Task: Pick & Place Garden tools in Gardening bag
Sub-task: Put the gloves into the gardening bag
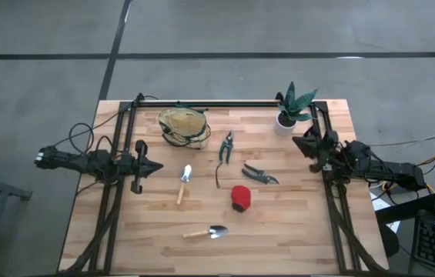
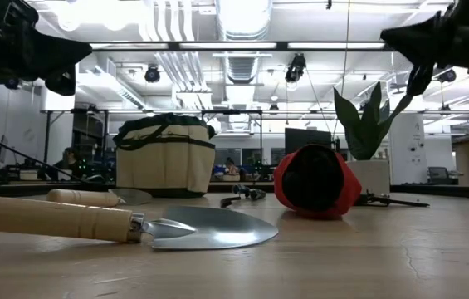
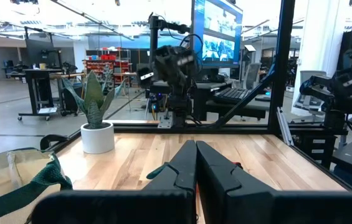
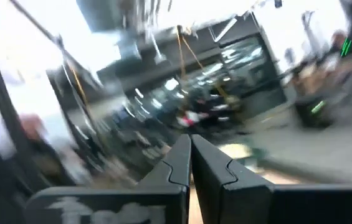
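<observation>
Nearest to me on the worktop, at about 6 o'clock, lay one wooden-handled trowel, its blade pointing toward 3. Past it, a little toward 3 o'clock from centre, sat the red chunky piece, and just beyond that one pair of pruning shears. At roughly 9 o'clock from the red piece lay the second trowel, blade toward 12. Between that trowel and the shears ran the thin dark stick, with the second pruning shears just past its far end. Farther off, toward 11 o'clock, stood the gardening bag, upright and open-mouthed. The potted plant stood at the far edge near 1 o'clock.

My left pincer hung over the 9 o'clock side, fingers pressed together and holding nothing. My right pincer hung near 2 o'clock beside the plant, fingers likewise together and empty.
</observation>
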